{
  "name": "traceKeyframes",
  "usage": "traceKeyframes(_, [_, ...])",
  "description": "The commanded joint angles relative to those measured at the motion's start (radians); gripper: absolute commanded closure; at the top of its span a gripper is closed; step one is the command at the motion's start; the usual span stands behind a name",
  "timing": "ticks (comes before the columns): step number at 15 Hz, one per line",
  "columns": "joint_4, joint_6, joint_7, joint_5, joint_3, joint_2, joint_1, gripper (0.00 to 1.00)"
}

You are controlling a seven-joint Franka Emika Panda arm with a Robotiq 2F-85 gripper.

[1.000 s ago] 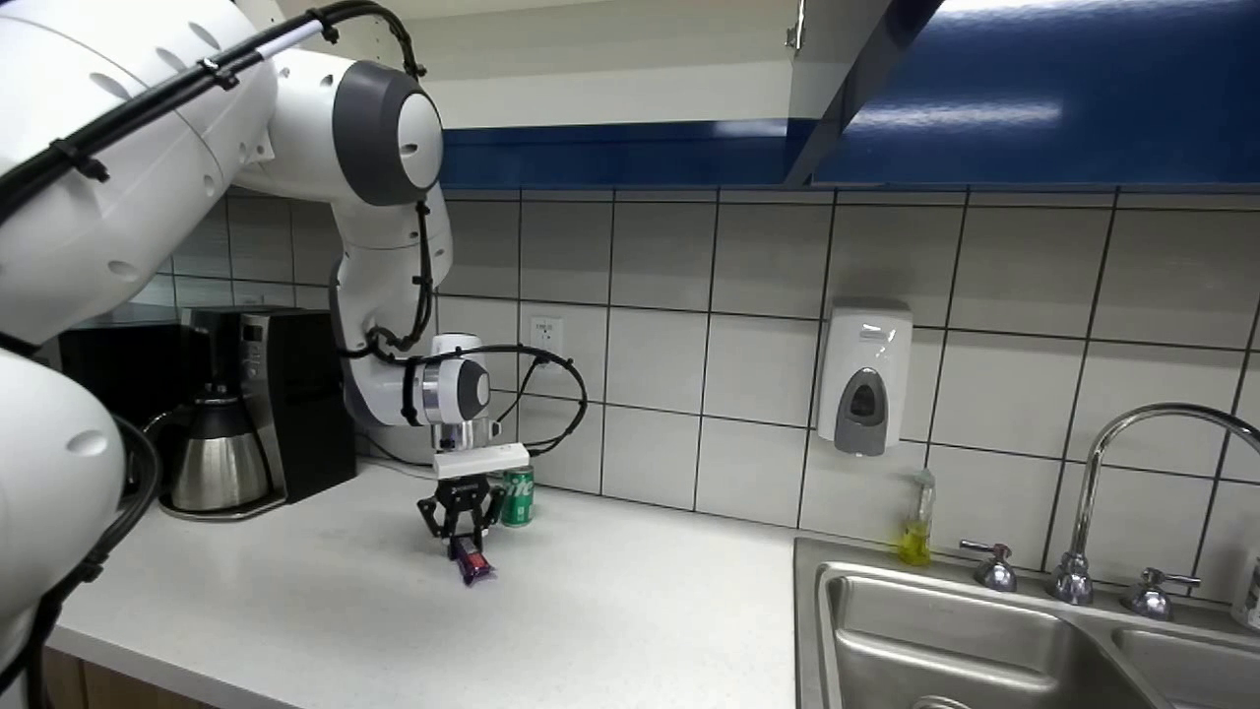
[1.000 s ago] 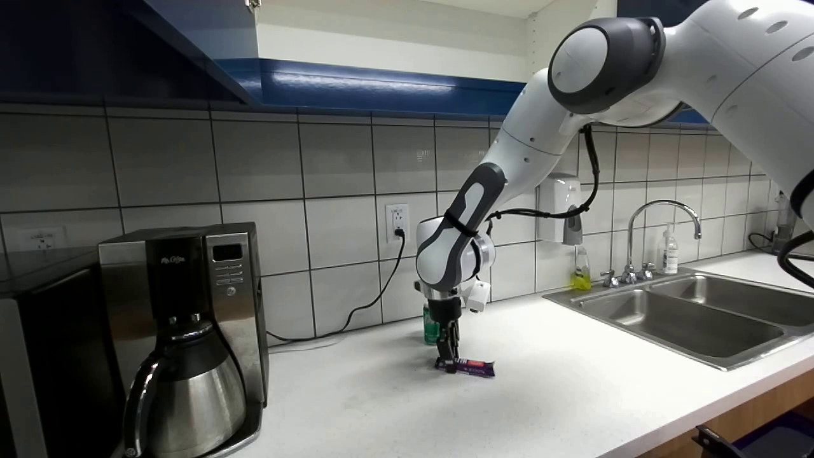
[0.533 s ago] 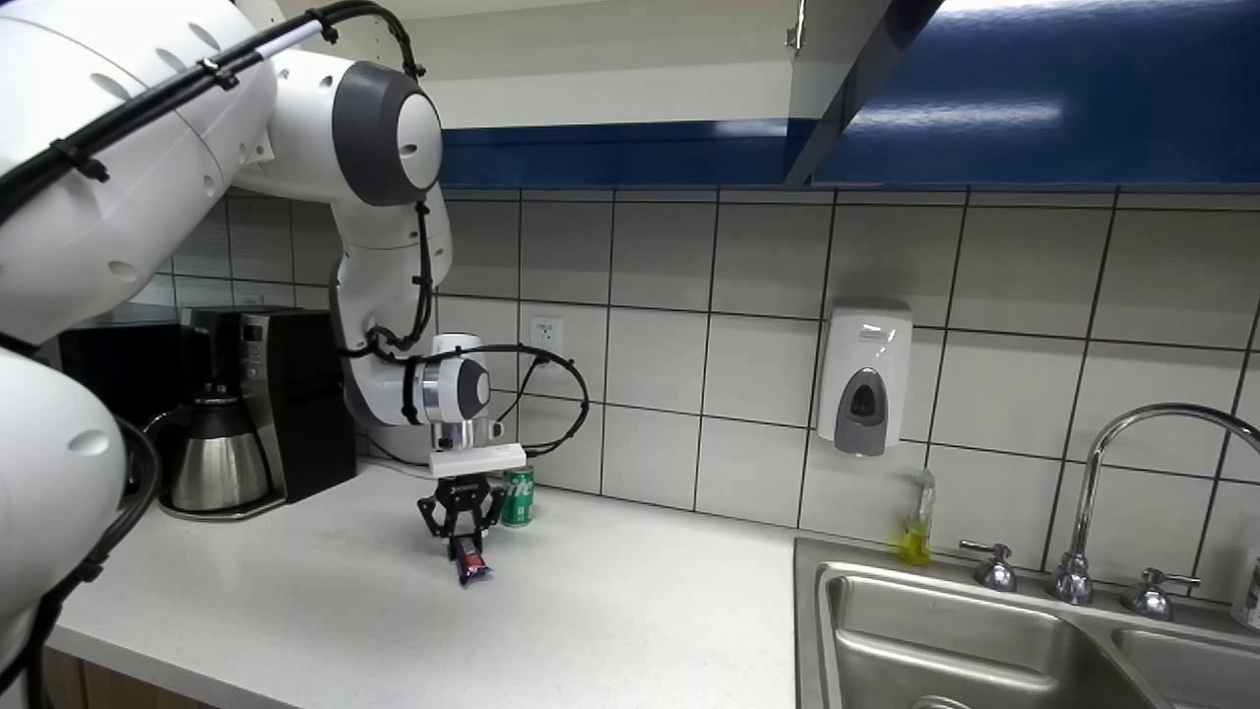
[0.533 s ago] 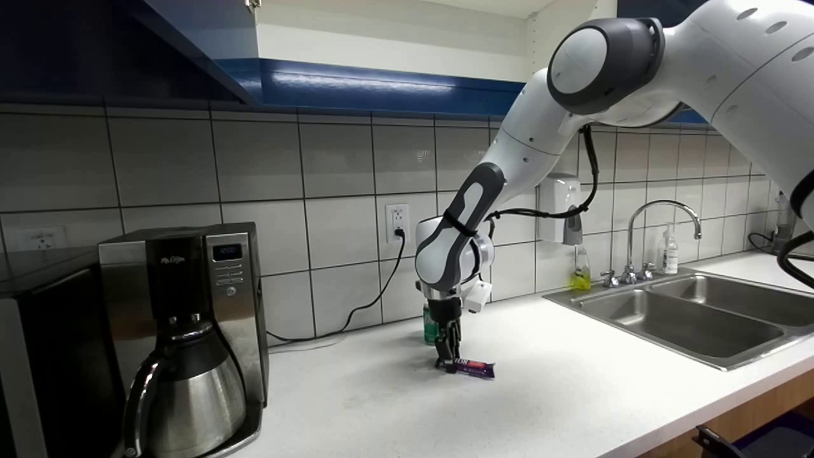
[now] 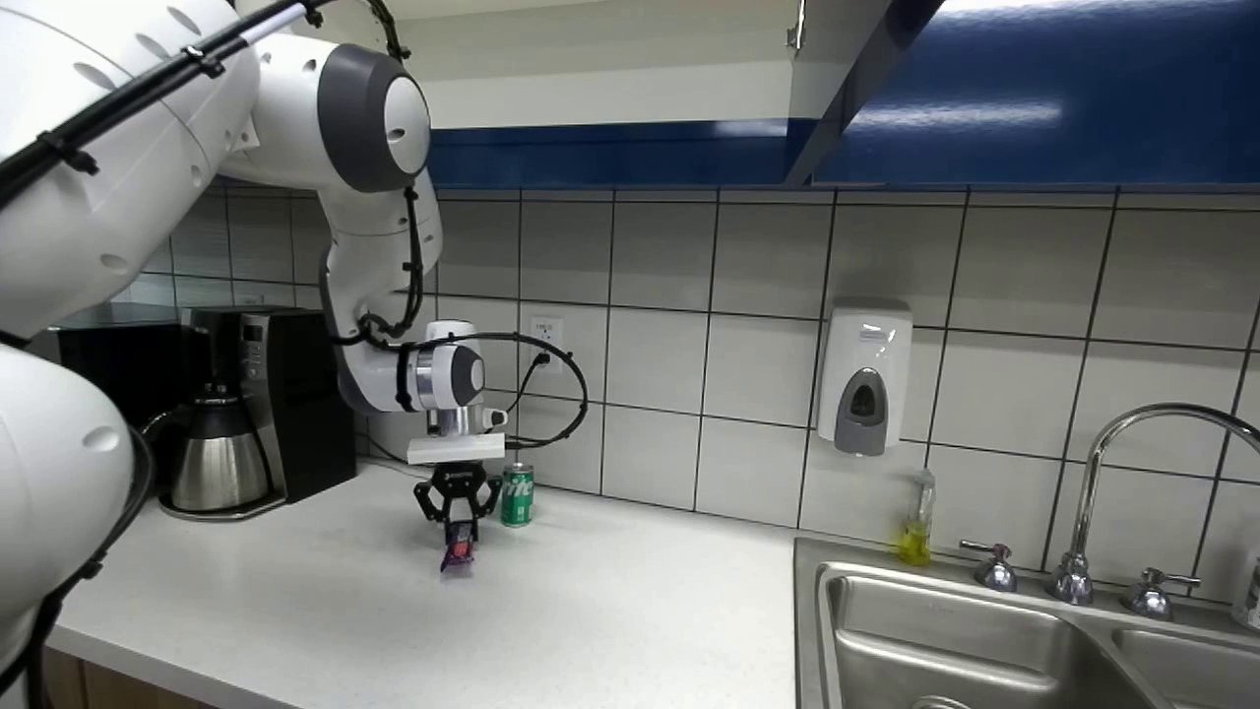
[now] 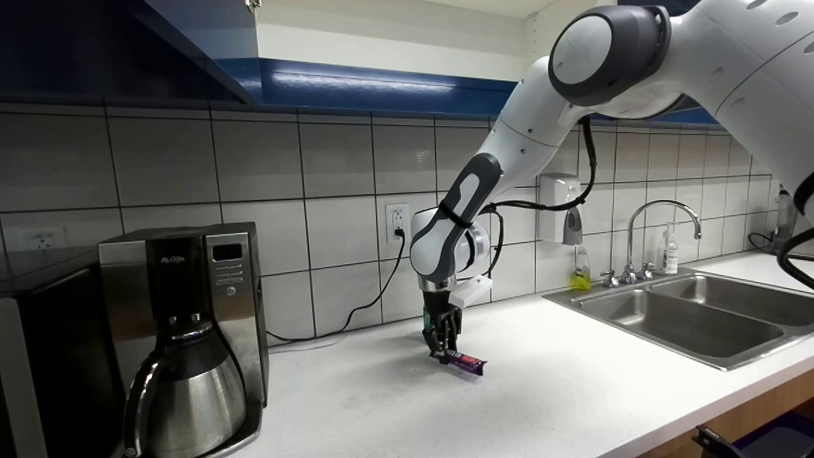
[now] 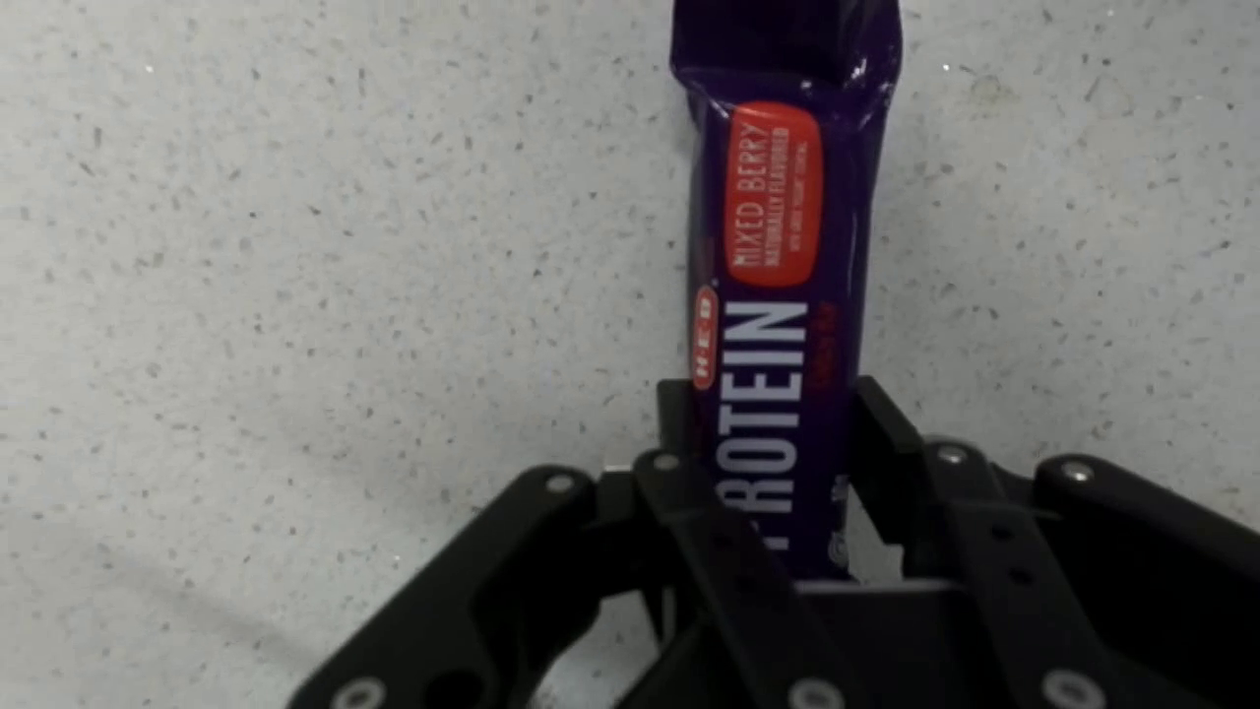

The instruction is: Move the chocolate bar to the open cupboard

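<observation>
in the wrist view, the protein bar (image 7: 773,236) is shiny and purple with a patch of red, and the words "mixed berry" and "protein" can be read on it. the claw (image 7: 770,418) is drawn in to the width of the bar, its fingers (image 7: 886,453) against both long edges, so it has hold of the bar toward one end; the rest juts out past the fingers, with the speckled counter (image 7: 345,246) underneath.

in an exterior view, the claw points down at the end of the white arm (image 5: 285,128), the bar low by the counter; whether the two touch i can't tell. a green can (image 5: 517,497) stands just beside the claw. the open cupboard (image 5: 610,94), white inside with a blue lower edge, hangs on the tiled wall (image 5: 655,364) well above the bar. a soap dispenser (image 5: 866,379) is fixed to the wall, and a bottle of yellow liquid (image 5: 915,537) stands at the back rim of the sink (image 5: 807,630), near the tap (image 5: 1087,492).

in an exterior view, the coffee maker (image 6: 232,308) stands well apart from the bar, and the can is partly hidden behind the claw.
</observation>
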Motion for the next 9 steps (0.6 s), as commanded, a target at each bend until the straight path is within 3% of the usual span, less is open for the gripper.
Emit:
traceKeyframes(1, [-0.036, -0.037, 0.104, 0.03, -0.021, -0.071, 0.03, 0.84])
traceKeyframes(9, [-0.161, -0.033, 0.226, 0.078, -0.03, -0.206, 0.035, 0.84])
